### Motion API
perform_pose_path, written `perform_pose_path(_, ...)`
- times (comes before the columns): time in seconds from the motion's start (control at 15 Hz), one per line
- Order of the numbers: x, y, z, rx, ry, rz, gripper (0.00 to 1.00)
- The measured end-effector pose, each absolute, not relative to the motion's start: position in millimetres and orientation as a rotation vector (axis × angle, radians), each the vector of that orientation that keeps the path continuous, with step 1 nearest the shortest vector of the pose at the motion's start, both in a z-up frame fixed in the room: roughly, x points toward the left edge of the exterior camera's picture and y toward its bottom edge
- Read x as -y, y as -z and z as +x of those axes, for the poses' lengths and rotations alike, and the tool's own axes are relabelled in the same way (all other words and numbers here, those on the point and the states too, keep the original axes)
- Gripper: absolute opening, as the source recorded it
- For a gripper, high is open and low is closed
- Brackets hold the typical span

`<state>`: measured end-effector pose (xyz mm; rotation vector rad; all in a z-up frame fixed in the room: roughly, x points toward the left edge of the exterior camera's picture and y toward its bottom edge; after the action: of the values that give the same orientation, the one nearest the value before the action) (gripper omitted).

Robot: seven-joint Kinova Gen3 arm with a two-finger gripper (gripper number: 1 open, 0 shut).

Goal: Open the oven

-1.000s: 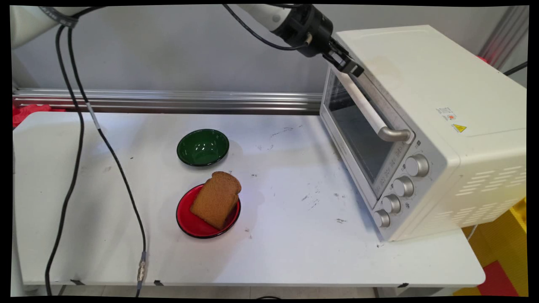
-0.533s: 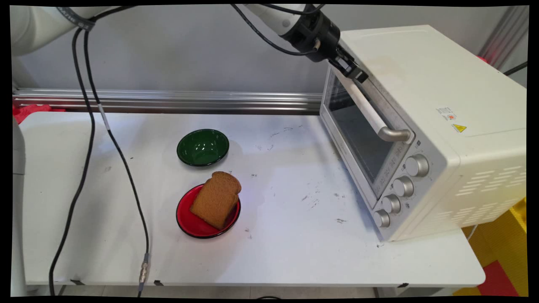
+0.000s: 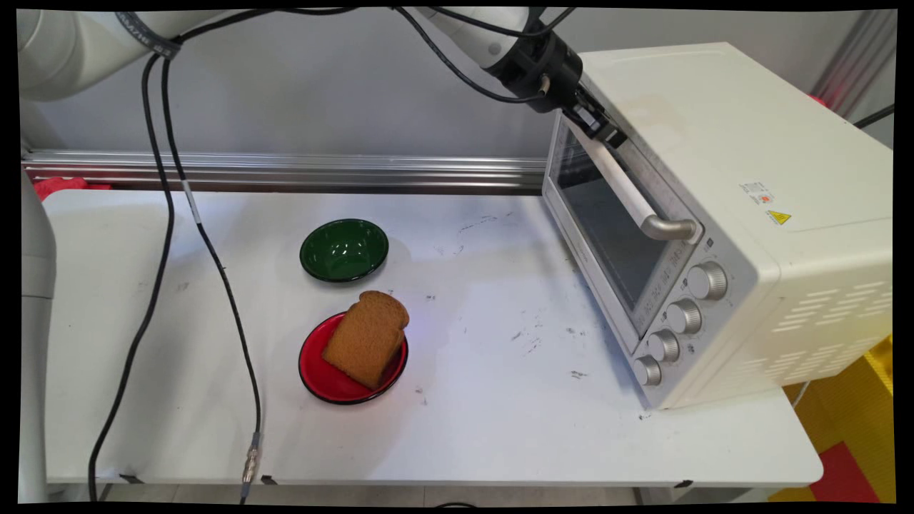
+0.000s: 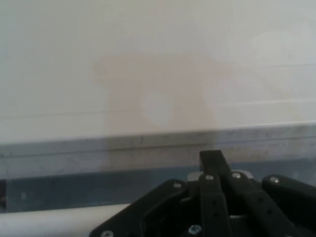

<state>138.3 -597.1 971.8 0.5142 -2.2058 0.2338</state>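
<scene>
Table bears toaster oven, bowls, bread; wall behind.

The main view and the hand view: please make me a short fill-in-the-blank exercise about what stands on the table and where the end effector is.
1. The slice of brown bread lies on the ____ plate.
2. The green bowl holds ____.
3. The end effector is at the far end of the toaster oven's door ____.
4. The oven door is ____.

Missing words: red; nothing; handle; closed
</scene>
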Motion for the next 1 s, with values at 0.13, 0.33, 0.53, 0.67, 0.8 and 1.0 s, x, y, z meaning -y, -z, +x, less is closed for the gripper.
perform_pose_path(0.13,598,-970,138,2.210,-0.234,0.513,0.00)
perform_pose_path(0.33,599,-967,140,2.226,-0.233,0.514,0.00)
perform_pose_path(0.53,597,-963,145,2.243,-0.230,0.521,0.00)
perform_pose_path(0.67,595,-961,150,2.257,-0.226,0.529,0.00)
perform_pose_path(0.8,591,-957,159,2.279,-0.221,0.540,0.00)
perform_pose_path(1.0,585,-950,173,2.315,-0.209,0.551,0.00)
